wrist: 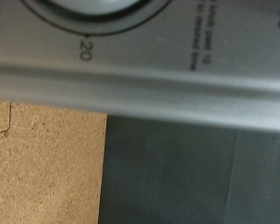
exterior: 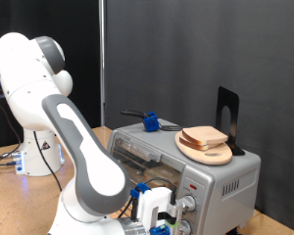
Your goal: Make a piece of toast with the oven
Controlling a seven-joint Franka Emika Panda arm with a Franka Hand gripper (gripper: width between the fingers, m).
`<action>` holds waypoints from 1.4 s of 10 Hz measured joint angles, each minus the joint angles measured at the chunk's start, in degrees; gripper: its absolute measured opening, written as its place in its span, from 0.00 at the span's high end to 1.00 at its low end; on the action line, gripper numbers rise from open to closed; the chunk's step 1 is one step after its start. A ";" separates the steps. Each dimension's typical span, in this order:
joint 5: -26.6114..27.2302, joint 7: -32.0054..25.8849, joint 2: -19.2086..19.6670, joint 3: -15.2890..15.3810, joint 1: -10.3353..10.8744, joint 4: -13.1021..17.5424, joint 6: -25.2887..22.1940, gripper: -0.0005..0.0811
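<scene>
Claw point(exterior: 165, 217) at oven point(exterior: 220, 176) knobs.

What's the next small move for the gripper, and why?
Probably ease the gripper closer onto the oven's timer knob and get it between the fingers. The wrist view shows the dial's edge and its "20" mark very near, no fingers in frame, and the bread sits on the plate on top.

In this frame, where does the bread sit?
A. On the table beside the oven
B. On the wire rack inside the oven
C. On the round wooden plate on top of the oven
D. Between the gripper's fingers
C: the bread slices lie on the round wooden plate atop the silver toaster oven; the gripper is down by the knobs.
</scene>
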 joint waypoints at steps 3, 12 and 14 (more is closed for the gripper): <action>0.07 0.02 0.01 0.00 0.14 0.00 0.29 0.15; 2.02 -1.26 -0.14 0.05 -0.24 -0.97 0.15 0.88; 4.78 -7.36 -0.07 0.35 -0.86 -2.11 0.21 0.88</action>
